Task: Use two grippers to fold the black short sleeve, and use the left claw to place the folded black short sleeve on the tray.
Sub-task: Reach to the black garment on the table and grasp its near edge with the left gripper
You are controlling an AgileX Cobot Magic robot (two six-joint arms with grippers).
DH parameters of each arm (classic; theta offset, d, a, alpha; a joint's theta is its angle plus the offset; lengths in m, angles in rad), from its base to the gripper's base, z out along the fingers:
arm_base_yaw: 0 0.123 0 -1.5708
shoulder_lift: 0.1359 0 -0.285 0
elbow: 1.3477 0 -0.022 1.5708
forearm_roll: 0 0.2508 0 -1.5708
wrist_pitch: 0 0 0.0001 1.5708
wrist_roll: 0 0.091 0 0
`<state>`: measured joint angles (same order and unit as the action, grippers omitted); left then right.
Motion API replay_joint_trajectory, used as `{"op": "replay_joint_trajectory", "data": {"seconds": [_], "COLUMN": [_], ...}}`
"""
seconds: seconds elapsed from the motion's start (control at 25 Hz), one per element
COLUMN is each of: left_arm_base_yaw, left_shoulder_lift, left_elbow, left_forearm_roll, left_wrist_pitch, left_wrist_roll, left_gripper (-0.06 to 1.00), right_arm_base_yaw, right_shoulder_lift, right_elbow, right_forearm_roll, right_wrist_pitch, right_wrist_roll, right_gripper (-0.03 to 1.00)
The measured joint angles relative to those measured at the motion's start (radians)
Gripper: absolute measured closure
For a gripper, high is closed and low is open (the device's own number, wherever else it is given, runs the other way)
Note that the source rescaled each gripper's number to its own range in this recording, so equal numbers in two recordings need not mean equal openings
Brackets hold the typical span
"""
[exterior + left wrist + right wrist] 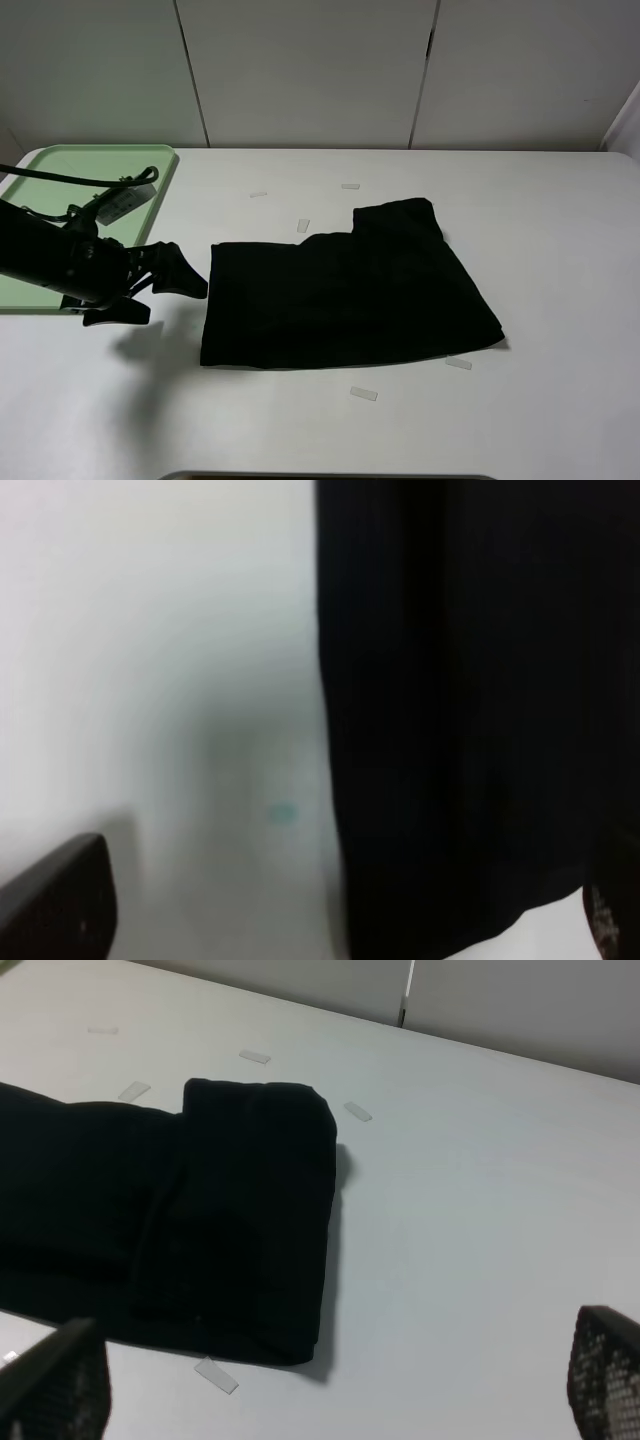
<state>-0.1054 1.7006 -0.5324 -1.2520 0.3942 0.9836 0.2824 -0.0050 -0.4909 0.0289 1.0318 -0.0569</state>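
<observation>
The black short sleeve [340, 295] lies folded in a rough rectangle at the table's middle, with no letters showing. My left gripper [160, 297] is open and empty, hovering just left of the shirt's left edge. The blurred left wrist view shows that edge of the shirt [470, 710] and both fingertips [60, 900]. The pale-green tray [60, 165] sits at the far left, behind the left arm. My right gripper [330, 1390] is open and empty, apart from the shirt [230, 1220]. It is out of the exterior view.
Several small clear tape strips lie on the white table around the shirt, such as one near the front [364, 394] and one behind [350, 186]. A silver-white module [125, 200] on the left arm overlaps the tray. Grey wall panels stand behind the table.
</observation>
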Motion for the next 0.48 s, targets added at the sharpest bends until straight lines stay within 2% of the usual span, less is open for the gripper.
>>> {"op": "replay_joint_trajectory", "data": {"seconds": [0.48], "left_arm_base_yaw": [-0.008], "left_shoulder_lift": [0.000], "left_elbow": [0.000], "left_forearm_roll": [-0.054], "left_wrist_pitch": [-0.010], "left_wrist_roll": [0.061], "left_gripper": [0.02], "right_arm_base_yaw": [0.000], "right_shoulder_lift": [0.000], "right_elbow": [0.000], "right_forearm_roll": [0.000], "right_wrist_pitch": [0.000], "right_wrist_roll": [0.000], "right_gripper": [-0.03]}}
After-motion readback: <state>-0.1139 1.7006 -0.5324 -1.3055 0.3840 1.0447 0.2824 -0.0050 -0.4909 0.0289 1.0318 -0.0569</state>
